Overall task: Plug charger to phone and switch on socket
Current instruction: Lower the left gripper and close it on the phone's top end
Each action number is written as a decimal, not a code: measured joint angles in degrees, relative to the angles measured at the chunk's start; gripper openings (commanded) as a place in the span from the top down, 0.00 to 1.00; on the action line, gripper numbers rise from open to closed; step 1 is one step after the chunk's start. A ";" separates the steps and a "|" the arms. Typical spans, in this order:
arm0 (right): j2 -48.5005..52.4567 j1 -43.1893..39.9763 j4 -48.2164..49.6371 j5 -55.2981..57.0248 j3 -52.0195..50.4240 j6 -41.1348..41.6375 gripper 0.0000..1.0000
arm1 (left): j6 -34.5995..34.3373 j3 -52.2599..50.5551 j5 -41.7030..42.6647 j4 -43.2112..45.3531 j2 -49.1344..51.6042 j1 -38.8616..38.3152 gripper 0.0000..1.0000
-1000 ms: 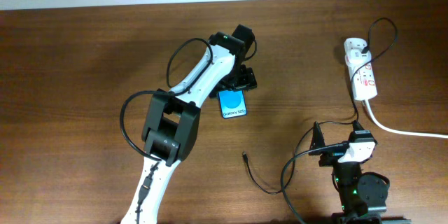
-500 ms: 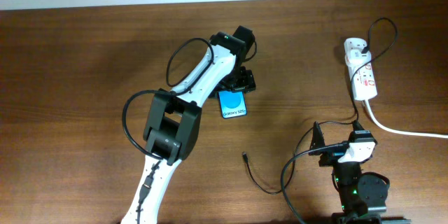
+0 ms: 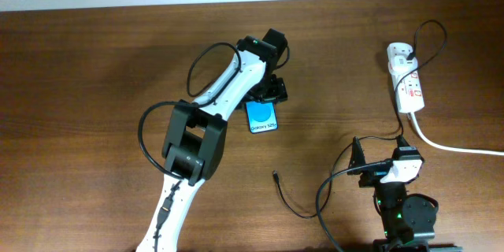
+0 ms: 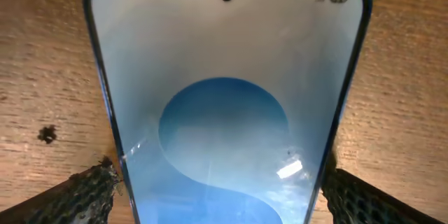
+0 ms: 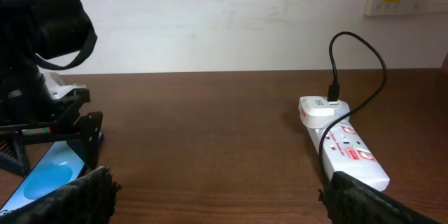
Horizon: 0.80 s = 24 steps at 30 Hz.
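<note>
The phone (image 3: 263, 116), with a blue screen and a white text strip at its near end, lies flat on the table. It fills the left wrist view (image 4: 224, 77). My left gripper (image 3: 268, 93) is at the phone's far end, with one finger against each long edge (image 4: 220, 185), still open. The charger is a thin black cable whose plug tip (image 3: 275, 176) lies loose on the table below the phone. The white socket (image 3: 408, 80) lies at the far right and also shows in the right wrist view (image 5: 348, 148). My right gripper (image 5: 217, 199) is open and empty, raised above the table near its base (image 3: 383, 160).
A white adapter (image 5: 318, 109) with the black cable sits in the socket's far end. A thick white cord (image 3: 449, 146) runs off the right edge. The left arm (image 3: 220, 94) stretches diagonally across the table. A pale wall stands behind the table.
The left arm's elbow has shifted very slightly. The phone, the cable and the right arm have not moved.
</note>
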 measured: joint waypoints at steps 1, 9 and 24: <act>0.00 0.00 0.00 0.00 0.00 -0.02 0.02 | 0.02 -0.02 -0.26 0.11 0.00 0.00 0.07; 0.00 0.00 0.00 0.00 0.00 -0.02 0.02 | 0.39 0.00 -0.87 0.15 0.09 0.00 0.09; 0.00 0.00 0.00 0.00 0.00 0.00 0.02 | 0.81 0.15 -0.61 -0.17 0.11 0.02 0.21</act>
